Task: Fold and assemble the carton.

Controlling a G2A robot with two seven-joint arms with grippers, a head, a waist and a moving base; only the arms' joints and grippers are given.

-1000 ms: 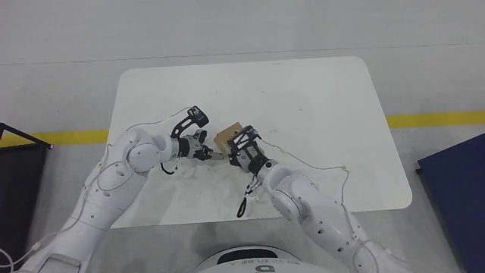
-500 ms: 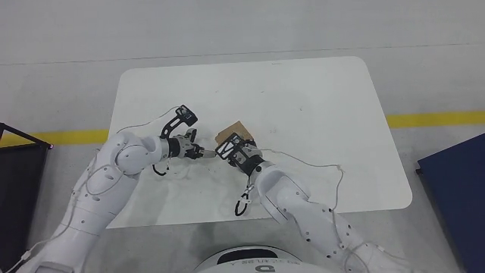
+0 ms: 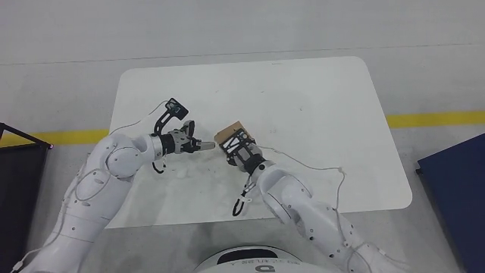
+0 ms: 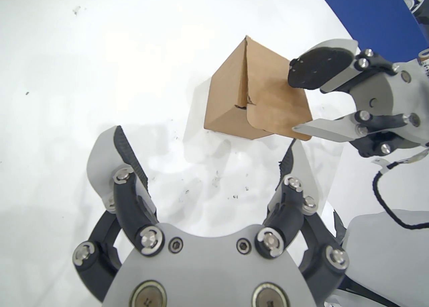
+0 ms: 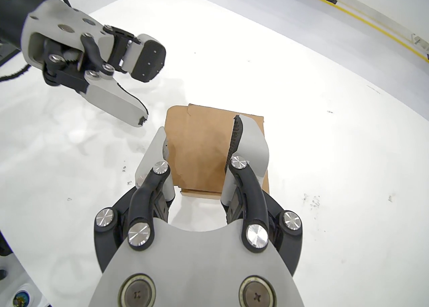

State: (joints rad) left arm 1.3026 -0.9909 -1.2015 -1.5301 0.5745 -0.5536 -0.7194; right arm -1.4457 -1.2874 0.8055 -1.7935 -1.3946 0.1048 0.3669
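My left claw [image 3: 206, 145] hangs just to the left of the carton [image 3: 229, 131], close but not touching it. From its own wrist camera I see the left claw [image 4: 204, 142] spread wide with nothing between its fingers [image 4: 129, 154], tips pointing at the carton [image 4: 231, 87]. The right wrist camera shows the same: the left claw [image 5: 149, 92] is agape and off the cardboard.

The carton is a small brown box, partly folded, sitting on the white table [image 3: 303, 106] between my two claws. The end facing the left claw has a seam standing open, with a rounded flap sticking out beside it.

At the carton's right, near side my right claw [image 3: 235, 145] is part open beside it, not holding it. In the left wrist camera the right claw [image 4: 300, 97] has its fingers apart in front of the carton's flap side, not gripping it. In its own camera the right claw [image 5: 201, 130] is part open, its right finger in front of the carton [image 5: 197, 154], which reaches out past it.
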